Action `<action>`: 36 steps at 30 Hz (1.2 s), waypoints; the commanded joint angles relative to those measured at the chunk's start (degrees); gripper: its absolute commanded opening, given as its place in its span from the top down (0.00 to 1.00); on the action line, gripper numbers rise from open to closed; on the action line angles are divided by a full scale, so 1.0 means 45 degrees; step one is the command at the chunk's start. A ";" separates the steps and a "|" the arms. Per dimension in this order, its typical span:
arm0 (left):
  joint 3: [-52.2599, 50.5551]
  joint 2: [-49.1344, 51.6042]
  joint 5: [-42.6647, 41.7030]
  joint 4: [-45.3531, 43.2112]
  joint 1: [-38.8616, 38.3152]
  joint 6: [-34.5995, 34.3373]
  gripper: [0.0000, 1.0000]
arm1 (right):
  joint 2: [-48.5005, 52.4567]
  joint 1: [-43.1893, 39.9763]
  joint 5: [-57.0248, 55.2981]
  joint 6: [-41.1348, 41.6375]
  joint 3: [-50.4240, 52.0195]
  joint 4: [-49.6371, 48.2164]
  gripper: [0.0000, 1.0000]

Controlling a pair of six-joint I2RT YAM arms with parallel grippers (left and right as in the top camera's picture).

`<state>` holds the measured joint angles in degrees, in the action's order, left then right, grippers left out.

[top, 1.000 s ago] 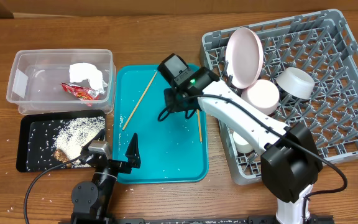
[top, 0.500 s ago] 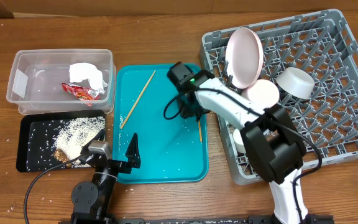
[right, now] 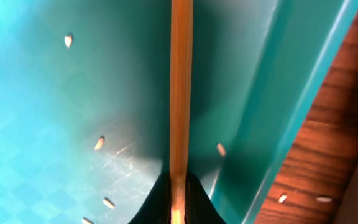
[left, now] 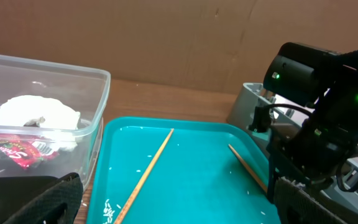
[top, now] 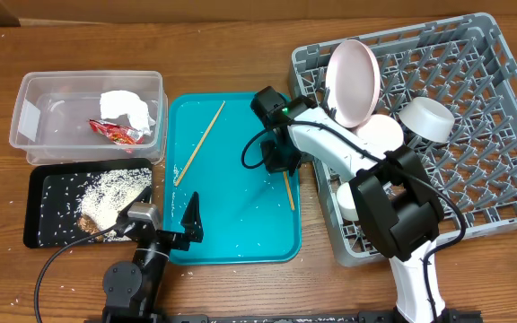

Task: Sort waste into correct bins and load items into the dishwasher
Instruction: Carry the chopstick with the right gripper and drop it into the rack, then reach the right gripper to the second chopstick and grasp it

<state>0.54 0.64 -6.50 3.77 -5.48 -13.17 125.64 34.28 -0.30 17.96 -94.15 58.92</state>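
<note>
My right gripper (top: 282, 167) is down at the right edge of the teal tray (top: 232, 233), shut on a wooden chopstick (top: 288, 190). The right wrist view shows its dark fingertips (right: 156, 200) pinching that chopstick (right: 181, 87). The other chopstick (top: 199, 144) lies loose on the tray's left half; it also shows in the left wrist view (left: 146, 176). My left gripper (top: 164, 218) is open and empty at the tray's near-left corner. The clear tub (top: 34, 135) holds the red wrapper (top: 115, 132) and white napkin (top: 126, 107). The black tray (top: 39, 220) holds rice (top: 115, 193). The grey rack (top: 474, 135) holds the plate (top: 353, 81), bowls (top: 380, 139) and a cup (top: 350, 205).
Loose rice grains dot the teal tray (right: 55, 124) and the wood beside it. The rack's wall (top: 317, 193) stands right next to my right gripper. My right arm (top: 348, 170) crosses from the tray over the rack's left edge.
My right gripper has moved right across the tray, from its middle to the chopstick at the right edge, and has come down on it. The left arm has not moved.
</note>
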 commanded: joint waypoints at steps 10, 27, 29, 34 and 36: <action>-0.0058 -0.0087 -0.0092 0.0000 0.0063 -0.0029 0.00 | -0.3317 -0.0257 -0.0121 -0.0646 -0.0933 0.0369 0.96; -0.0058 -0.0087 -0.0092 0.0000 0.0063 -0.0029 0.00 | -0.4177 -0.2637 -0.1496 -0.4007 -0.0359 0.0971 0.86; -0.0058 -0.0087 -0.0092 0.0000 0.0063 -0.0029 0.00 | -0.4216 -0.2540 -0.1447 -0.3997 -0.0452 0.1239 0.80; -0.0058 -0.0087 -0.0087 0.0000 0.0063 -0.0029 0.00 | -0.4507 -0.1792 -0.1224 -0.2671 -0.1447 0.1413 0.68; -0.0058 -0.0087 -0.0092 0.0005 0.0063 -0.0029 0.00 | -0.4605 -0.1520 -0.0330 -0.2195 -0.1821 0.1209 0.51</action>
<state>0.54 0.64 -6.50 3.79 -5.48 -13.17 106.63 24.86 -5.98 3.29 -97.58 65.58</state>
